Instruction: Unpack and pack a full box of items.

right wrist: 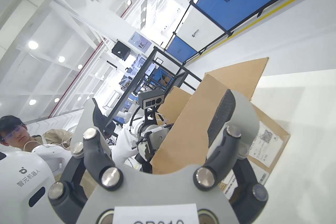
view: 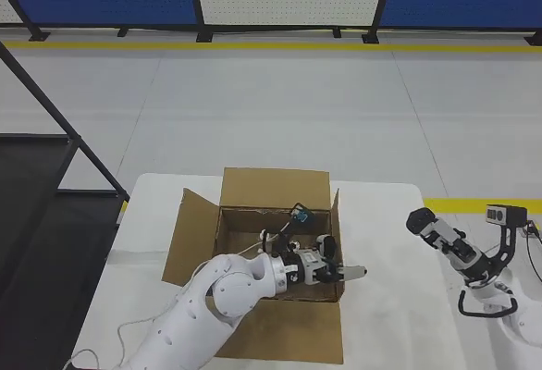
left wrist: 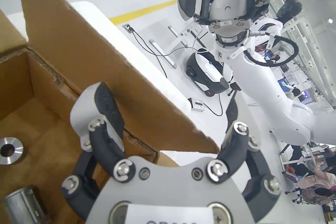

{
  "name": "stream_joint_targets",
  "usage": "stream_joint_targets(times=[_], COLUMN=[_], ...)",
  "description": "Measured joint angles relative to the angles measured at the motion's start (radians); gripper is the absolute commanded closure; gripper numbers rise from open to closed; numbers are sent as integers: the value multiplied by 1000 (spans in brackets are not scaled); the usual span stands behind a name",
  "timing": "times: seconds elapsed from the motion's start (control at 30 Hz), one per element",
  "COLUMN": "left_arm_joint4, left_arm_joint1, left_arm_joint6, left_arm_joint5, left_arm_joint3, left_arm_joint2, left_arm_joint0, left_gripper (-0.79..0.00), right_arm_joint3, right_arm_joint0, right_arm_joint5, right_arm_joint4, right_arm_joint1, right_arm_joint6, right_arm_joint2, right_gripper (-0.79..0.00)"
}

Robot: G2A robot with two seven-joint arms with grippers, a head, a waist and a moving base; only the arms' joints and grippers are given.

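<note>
A: How far along are you?
B: Your left gripper (left wrist: 168, 114) hangs spread and empty at the box (view: 276, 190) wall; the metal ring (left wrist: 8, 150) and the cylinder (left wrist: 22, 205) lie inside; unpacking looks barely begun.
A: And your right gripper (right wrist: 162, 107)?
B: Splayed, empty, well clear of the box.

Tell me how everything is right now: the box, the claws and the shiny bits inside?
Box: open, flaps spread out.
Left claw: open, empty, at the box's wall.
Right claw: open, empty, away from the box.
Metal ring: lying flat on the box floor.
Metal cylinder: resting inside the box.
</note>
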State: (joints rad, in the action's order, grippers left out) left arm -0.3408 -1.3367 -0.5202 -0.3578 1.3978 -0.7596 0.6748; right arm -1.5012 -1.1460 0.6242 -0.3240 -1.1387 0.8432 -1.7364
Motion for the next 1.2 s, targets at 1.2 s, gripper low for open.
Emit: stream_joint_targets(times=[1.2], left_arm_joint4=[-56], left_arm_joint1=[-224], left_arm_joint6=[-21], left_arm_joint5=[67], left_arm_joint3=[-389], left_arm_joint2=[240], left_arm_joint0=[-246], left_gripper=[-785], right_arm_joint3=[187], right_arm_joint0=[66], right_arm_joint5=[47], right_arm_joint4=[-105], right_arm_joint1=[49], right_arm_joint6=[70], right_arm_joint2=[-38], right_gripper=[-785])
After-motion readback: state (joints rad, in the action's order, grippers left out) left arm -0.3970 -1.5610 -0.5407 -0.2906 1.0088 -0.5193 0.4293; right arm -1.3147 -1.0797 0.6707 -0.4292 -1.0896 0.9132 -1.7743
